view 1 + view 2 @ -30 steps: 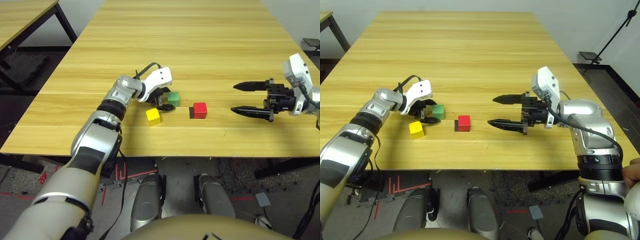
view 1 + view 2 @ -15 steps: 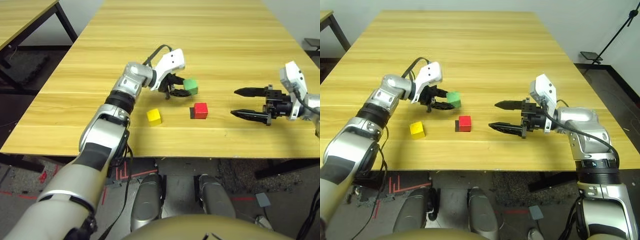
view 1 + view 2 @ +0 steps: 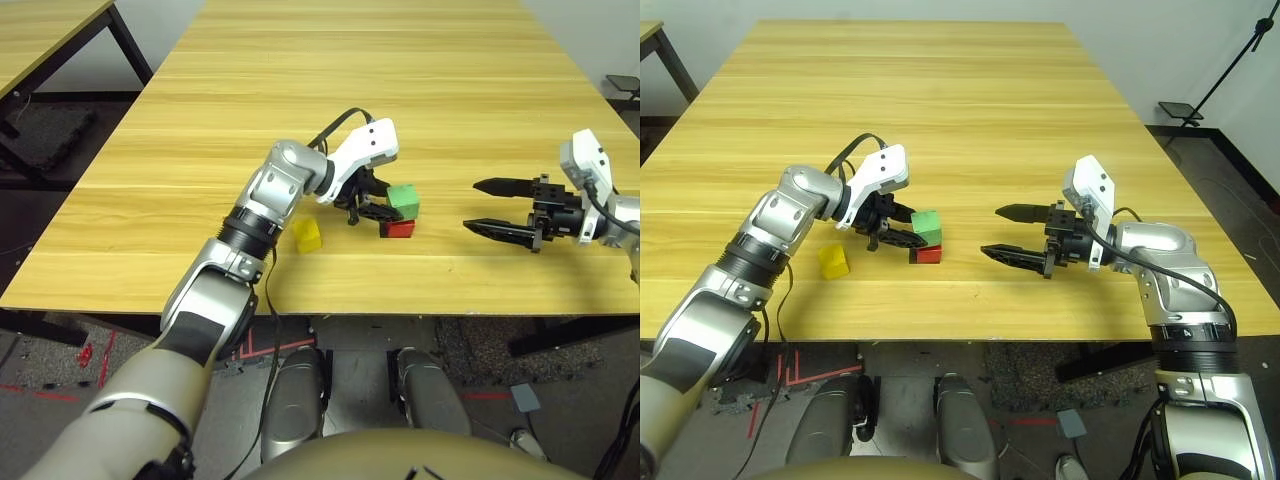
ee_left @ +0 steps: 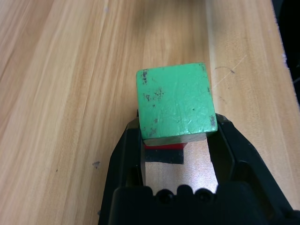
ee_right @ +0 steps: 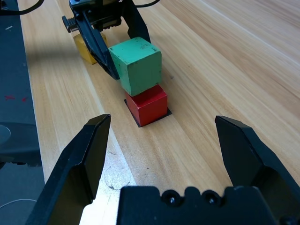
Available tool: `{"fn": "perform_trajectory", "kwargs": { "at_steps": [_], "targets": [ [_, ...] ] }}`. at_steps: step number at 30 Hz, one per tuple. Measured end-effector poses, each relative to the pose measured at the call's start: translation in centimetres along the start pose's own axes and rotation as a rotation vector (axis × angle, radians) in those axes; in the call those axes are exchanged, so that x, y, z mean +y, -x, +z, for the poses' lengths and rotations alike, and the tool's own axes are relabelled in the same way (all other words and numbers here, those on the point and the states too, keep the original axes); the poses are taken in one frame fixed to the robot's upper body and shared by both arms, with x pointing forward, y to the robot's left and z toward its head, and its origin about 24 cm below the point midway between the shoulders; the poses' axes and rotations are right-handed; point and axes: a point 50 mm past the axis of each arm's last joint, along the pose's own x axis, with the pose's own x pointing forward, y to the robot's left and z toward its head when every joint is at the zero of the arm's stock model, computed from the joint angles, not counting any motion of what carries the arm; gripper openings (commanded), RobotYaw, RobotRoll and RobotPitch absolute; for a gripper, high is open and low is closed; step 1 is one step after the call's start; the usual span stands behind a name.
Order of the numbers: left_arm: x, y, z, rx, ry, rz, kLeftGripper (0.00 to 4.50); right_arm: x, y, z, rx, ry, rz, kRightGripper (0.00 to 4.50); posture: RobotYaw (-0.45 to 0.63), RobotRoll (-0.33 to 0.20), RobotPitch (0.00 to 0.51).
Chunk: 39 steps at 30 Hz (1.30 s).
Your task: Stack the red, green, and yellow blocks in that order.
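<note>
My left gripper (image 3: 383,208) is shut on the green block (image 3: 402,197), one black finger on each side of it. It holds the block directly over the red block (image 3: 398,229), slightly off-centre; I cannot tell whether the two touch. In the right wrist view the green block (image 5: 138,58) stands above the red block (image 5: 149,104). The yellow block (image 3: 307,236) lies on the table left of the red one, beside my left forearm. My right gripper (image 3: 470,206) hovers open to the right of the stack, its fingers pointing at it with a clear gap between.
A flat black square patch (image 3: 384,228) lies under the red block. The wooden table (image 3: 400,80) stretches far behind the blocks, and its near edge runs just below them. A second table (image 3: 50,30) stands at the far left.
My left gripper carried the green block up and to the right, from beside the yellow block to above the red block. The right gripper stayed open and hardly moved.
</note>
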Motion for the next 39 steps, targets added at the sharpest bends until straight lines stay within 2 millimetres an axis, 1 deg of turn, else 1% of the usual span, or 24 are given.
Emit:
{"fn": "perform_trajectory", "kwargs": {
  "at_steps": [9, 13, 14, 15, 16, 17, 20, 21, 25, 27, 29, 31, 33, 36, 39],
  "targets": [
    [-0.2, -0.5, 0.2, -0.008, -0.006, 0.004, 2.04, 0.2, -0.2, 0.2, -0.002, 0.006, -0.007, 4.5, 0.07, -0.117, 0.09],
    [-0.1, -0.7, 0.0, 0.003, 0.001, 0.002, 2.04, 0.3, -0.4, 0.3, -0.008, 0.007, -0.008, 4.5, 0.07, -0.115, 0.092],
    [-0.2, -0.8, -0.1, 0.006, -0.001, 0.0, 2.32, 0.4, -0.4, 0.3, -0.011, 0.006, -0.008, 4.5, 0.07, -0.114, 0.092],
    [-0.2, -0.8, 0.0, 0.006, -0.006, -0.001, 2.32, 0.4, -0.4, 0.3, -0.014, 0.004, -0.008, 4.5, 0.07, -0.114, 0.093],
    [-0.2, -0.8, 0.0, 0.006, -0.011, -0.002, 2.82, 0.4, -0.4, 0.3, -0.019, 0.003, -0.007, 4.5, 0.07, -0.114, 0.093],
    [-0.2, -0.8, 0.0, 0.006, -0.015, -0.002, 3.05, 0.4, -0.4, 0.4, -0.025, 0.003, -0.007, 4.5, 0.07, -0.114, 0.093],
    [-0.1, -0.9, 0.0, 0.006, -0.023, 0.006, 4.15, 0.4, -0.4, 0.5, -0.032, 0.004, -0.012, 4.5, 0.07, -0.113, 0.093],
    [-0.1, -0.9, 0.0, 0.005, -0.023, 0.009, 4.43, 0.4, -0.4, 0.6, -0.034, 0.003, -0.013, 4.5, 0.07, -0.113, 0.093],
    [0.0, -0.8, 0.0, 0.002, -0.023, 0.036, 4.48, 0.5, -0.5, 0.6, -0.038, 0.001, -0.011, 4.5, 0.1, -0.112, 0.092],
    [0.0, -0.1, 0.3, 0.001, -0.03, 0.064, 4.48, 0.5, -0.5, 0.8, -0.041, 0.003, 0.001, 4.5, 0.1, -0.111, 0.092],
    [-0.1, 1.6, 0.6, -0.011, -0.041, 0.109, 4.48, 0.7, -0.6, 1.0, -0.041, 0.008, 0.025, 4.5, 0.11, -0.113, 0.09],
    [-0.3, 3.3, 0.3, -0.003, -0.04, 0.152, 4.48, 0.7, -0.5, 1.2, -0.032, 0.01, 0.048, 4.5, 0.12, -0.113, 0.09],
    [-1.0, 5.1, -0.8, 0.022, -0.013, 0.201, 4.48, 1.0, -0.7, 1.7, -0.033, 0.016, 0.087, 4.5, 0.14, -0.116, 0.087],
    [-2.2, 6.6, -2.6, 0.065, 0.035, 0.24, 4.48, 1.3, -1.1, 2.7, -0.048, 0.028, 0.146, 4.5, 0.15, -0.123, 0.082],
    [-2.9, 7.9, -3.4, 0.085, 0.052, 0.28, 4.48, 1.5, -1.4, 3.5, -0.045, 0.049, 0.177, 4.5, 0.17, -0.127, 0.078]
  ]
}}
